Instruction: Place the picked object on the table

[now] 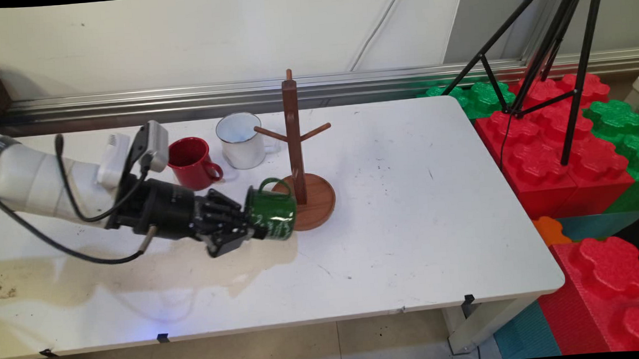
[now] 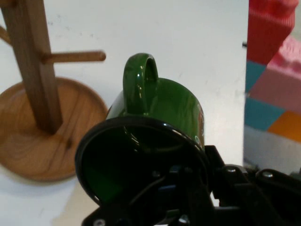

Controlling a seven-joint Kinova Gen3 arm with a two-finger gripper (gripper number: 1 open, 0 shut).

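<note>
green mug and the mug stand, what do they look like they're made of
Green mug, held on its side by the gripper: likely enamelled metal, going by its glossy highlights, thin wall and dark rolled rim; glazed ceramic can't be ruled out. Mug stand: wood, with a smooth brown finish and visible grain on post, pegs and round base.

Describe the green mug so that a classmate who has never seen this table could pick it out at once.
Start at the wooden mug stand near the middle of the white table. Just left of its round base, the black gripper holds the green mug tipped on its side, handle up. The red mug and white mug stand upright farther back, untouched.
</note>
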